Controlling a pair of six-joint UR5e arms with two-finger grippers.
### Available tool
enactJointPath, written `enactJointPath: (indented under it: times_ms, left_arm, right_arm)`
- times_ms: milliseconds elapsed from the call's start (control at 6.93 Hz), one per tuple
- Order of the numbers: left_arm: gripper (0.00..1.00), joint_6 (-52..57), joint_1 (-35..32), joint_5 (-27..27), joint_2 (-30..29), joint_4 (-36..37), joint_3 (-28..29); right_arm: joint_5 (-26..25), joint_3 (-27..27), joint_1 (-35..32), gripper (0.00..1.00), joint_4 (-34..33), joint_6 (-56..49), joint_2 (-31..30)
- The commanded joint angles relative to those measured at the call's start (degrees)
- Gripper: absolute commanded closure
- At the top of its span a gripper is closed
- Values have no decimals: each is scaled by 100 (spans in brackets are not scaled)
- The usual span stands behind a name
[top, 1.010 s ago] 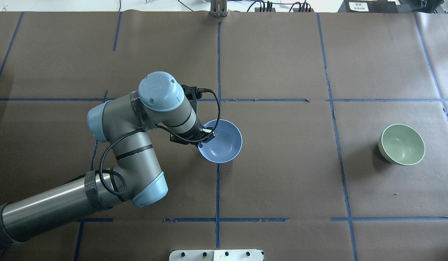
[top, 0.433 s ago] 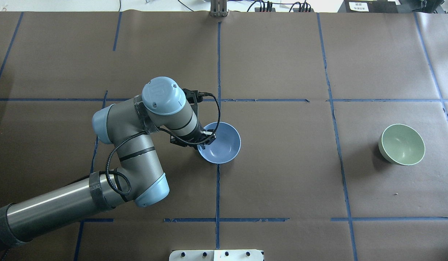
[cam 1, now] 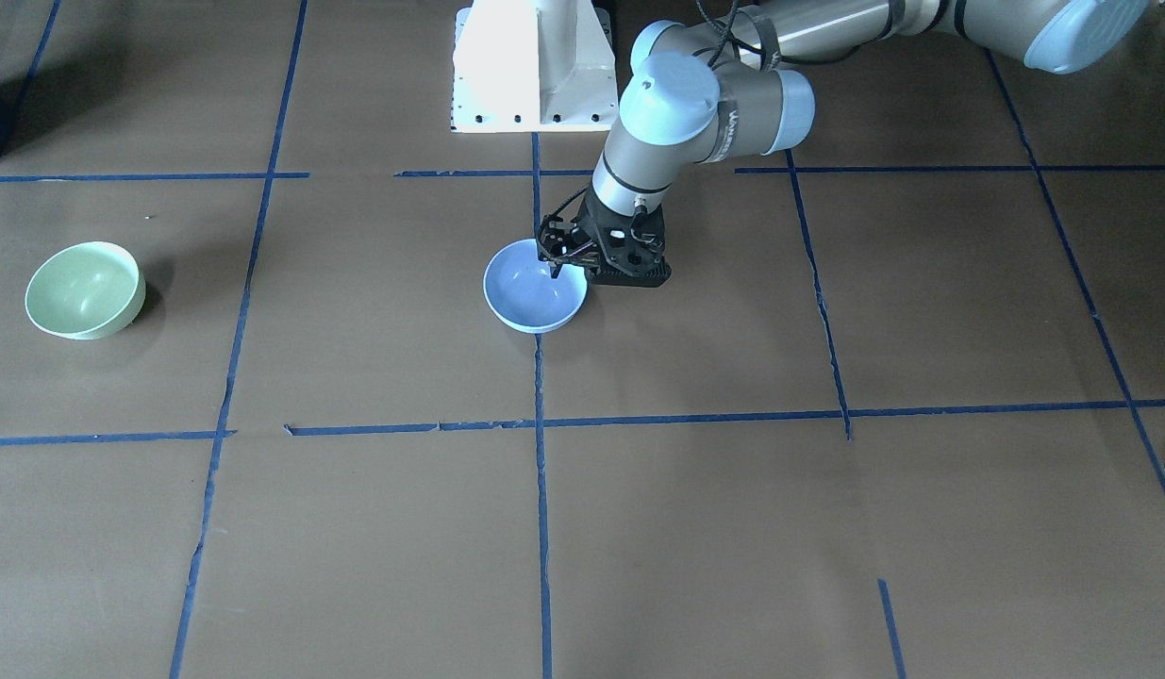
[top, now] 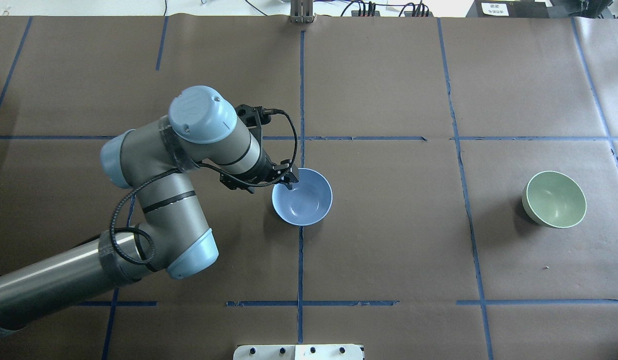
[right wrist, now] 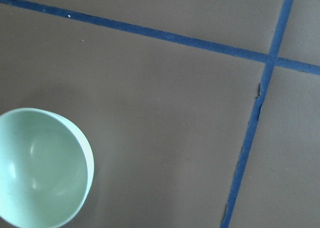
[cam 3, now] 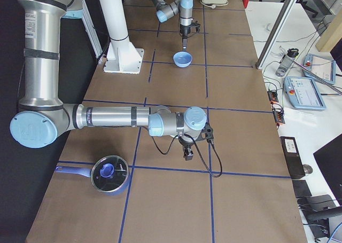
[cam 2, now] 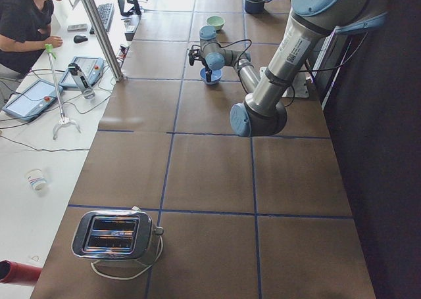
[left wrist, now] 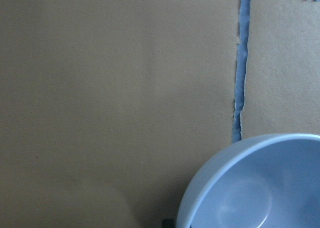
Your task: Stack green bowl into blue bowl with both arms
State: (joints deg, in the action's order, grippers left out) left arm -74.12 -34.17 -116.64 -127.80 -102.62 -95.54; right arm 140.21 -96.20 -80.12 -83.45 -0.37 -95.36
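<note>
The blue bowl (top: pixel 306 200) stands upright on the brown paper at the table's middle; it also shows in the front view (cam 1: pixel 530 302) and the left wrist view (left wrist: pixel 260 188). My left gripper (top: pixel 288 181) hangs over the bowl's left rim, both fingers above it, jaws parted and not clamping it. The green bowl (top: pixel 554 199) stands alone far to the right, and in the right wrist view (right wrist: pixel 42 168) at lower left. My right gripper (cam 3: pixel 187 153) shows only in the exterior right view; it is open.
The white pedestal (cam 1: pixel 535 66) stands at the robot's edge. A lidded pot (cam 3: pixel 109 173) sits near the right arm's end of the table. A toaster (cam 2: pixel 115 236) stands at the left end. An operator (cam 2: pixel 23 23) sits at the side bench.
The blue bowl came down slightly, then stayed still. The left arm swung left and rose, and its fingers opened and lifted off the rim.
</note>
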Motion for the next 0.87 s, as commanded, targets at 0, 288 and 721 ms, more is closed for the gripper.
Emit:
enactJointPath:
  times_ms: [0, 288, 721]
  left_arm:
    - [0, 3, -615, -445, 717, 23, -761]
    - [0, 3, -723, -509, 993, 14, -1019]
    - [0, -6, -758, -500, 993, 14, -1036]
  right_arm:
    - [-11, 14, 633, 0, 1761, 2431, -88]
    - [-545, 223, 1372, 0, 3643, 4038, -448]
    - [-776, 980, 1902, 10, 4469, 4212, -387]
